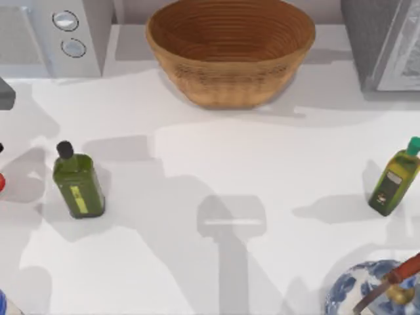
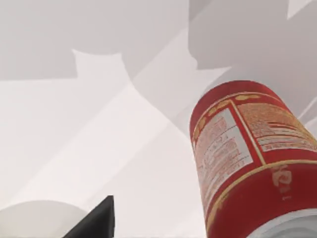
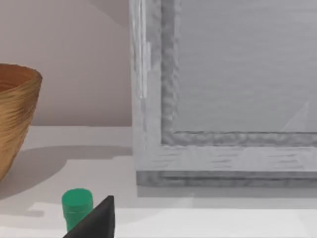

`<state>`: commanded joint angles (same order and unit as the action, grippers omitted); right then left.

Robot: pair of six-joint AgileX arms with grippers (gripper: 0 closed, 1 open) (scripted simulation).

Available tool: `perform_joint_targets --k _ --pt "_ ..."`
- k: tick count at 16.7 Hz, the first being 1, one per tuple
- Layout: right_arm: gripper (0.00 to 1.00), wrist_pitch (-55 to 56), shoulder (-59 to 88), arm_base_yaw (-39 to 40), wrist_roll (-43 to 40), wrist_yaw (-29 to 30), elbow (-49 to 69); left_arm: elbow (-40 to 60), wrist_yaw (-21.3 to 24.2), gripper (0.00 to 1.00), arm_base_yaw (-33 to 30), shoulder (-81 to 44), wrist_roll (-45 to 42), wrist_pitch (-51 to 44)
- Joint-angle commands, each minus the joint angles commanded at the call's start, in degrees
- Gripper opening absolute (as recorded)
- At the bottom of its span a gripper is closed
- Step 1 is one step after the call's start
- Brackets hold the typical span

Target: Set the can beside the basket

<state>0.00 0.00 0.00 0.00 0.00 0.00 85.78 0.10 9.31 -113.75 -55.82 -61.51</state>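
Green bottles flanking open table before basket.

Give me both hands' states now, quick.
Left hand: by the can, one finger in view; open or shut cannot be told.
Right hand: one finger in view; cannot be told.

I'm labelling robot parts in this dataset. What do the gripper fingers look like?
Each wrist view catches one finger. The left finger and the right finger look alike: matte black, flat-sided wedges tapering to a point, with no markings or cables visible.
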Motion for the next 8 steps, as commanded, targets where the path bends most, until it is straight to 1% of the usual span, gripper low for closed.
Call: perform_joint_targets --k 3,7,8 --pt "1.00 0.00 0.00 0.00 0.00 0.00 0.00 -3.23 0.01 1.00 0.01 -1.04 -0.03 3.90" --pt "1.00 0.00 0.00 0.00 0.00 0.00 0.00 -3.34 0.01 1.00 0.01 -1.09 -0.03 4.02" --pt "1.00 0.00 0.00 0.00 0.00 0.00 0.00 -3.34 0.01 0.92 0.01 -1.09 -0.03 4.02"
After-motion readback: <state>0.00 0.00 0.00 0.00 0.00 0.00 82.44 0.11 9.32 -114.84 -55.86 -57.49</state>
